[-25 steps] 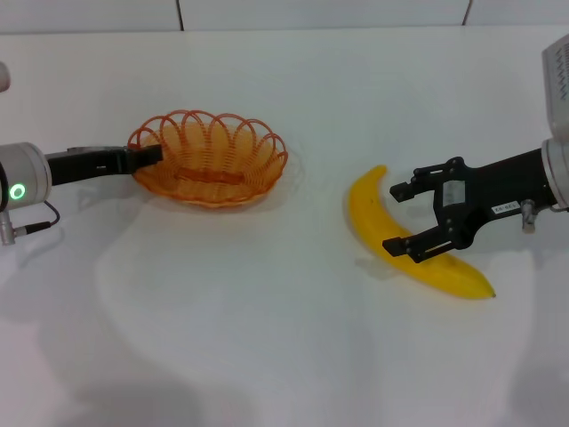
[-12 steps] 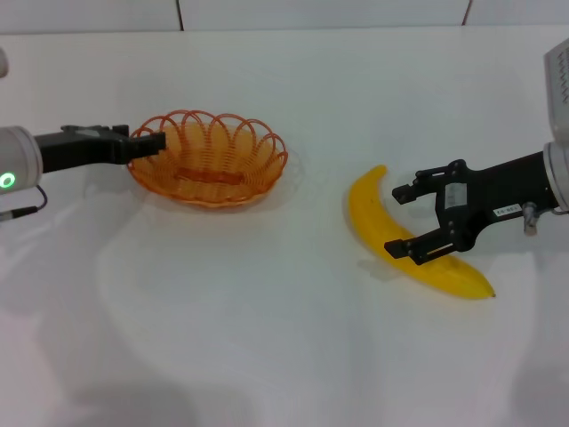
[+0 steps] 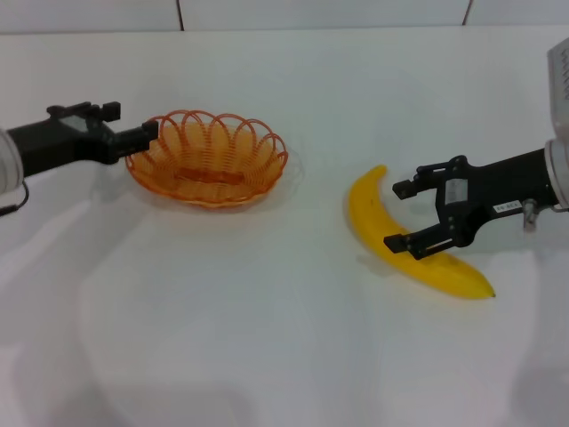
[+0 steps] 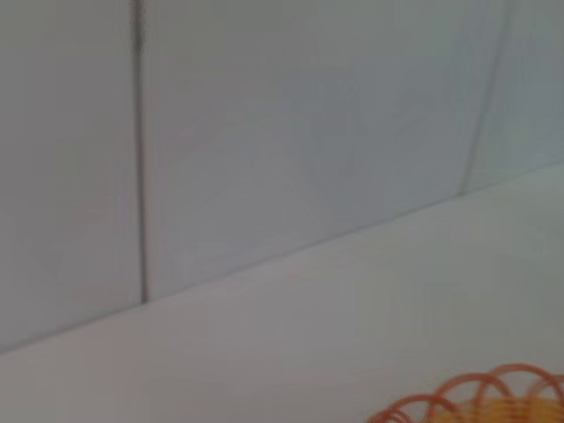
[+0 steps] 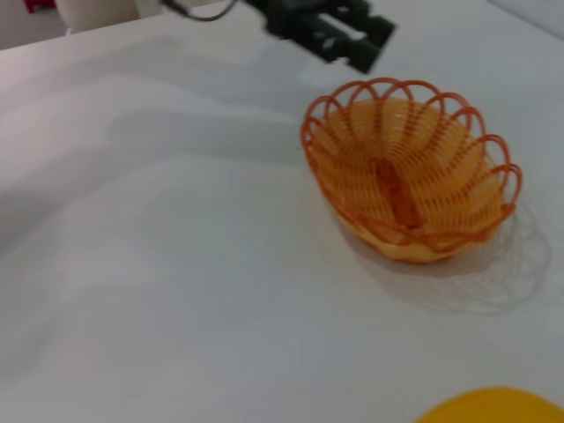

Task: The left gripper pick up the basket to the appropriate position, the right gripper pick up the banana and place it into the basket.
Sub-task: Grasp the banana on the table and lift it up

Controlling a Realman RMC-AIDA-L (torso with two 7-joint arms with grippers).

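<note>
The orange wire basket (image 3: 209, 158) sits far left on the surface; the left gripper (image 3: 149, 135) is at its rim, with its jaws open. The right gripper (image 3: 402, 216) is above the banana (image 3: 404, 238), jaws wide, holding nothing. Closing off-centre, it may roll away.

The basket (image 3: 208, 158) sits left of the banana (image 3: 404, 238), well apart, on the table (image 3: 267, 338).

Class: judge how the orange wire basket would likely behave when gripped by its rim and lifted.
The basket looks like open, see-through wirework, so probably light. Its looped rim should give fingers a hold. Being shallow and wide, it may tilt if lifted from one edge.
</note>
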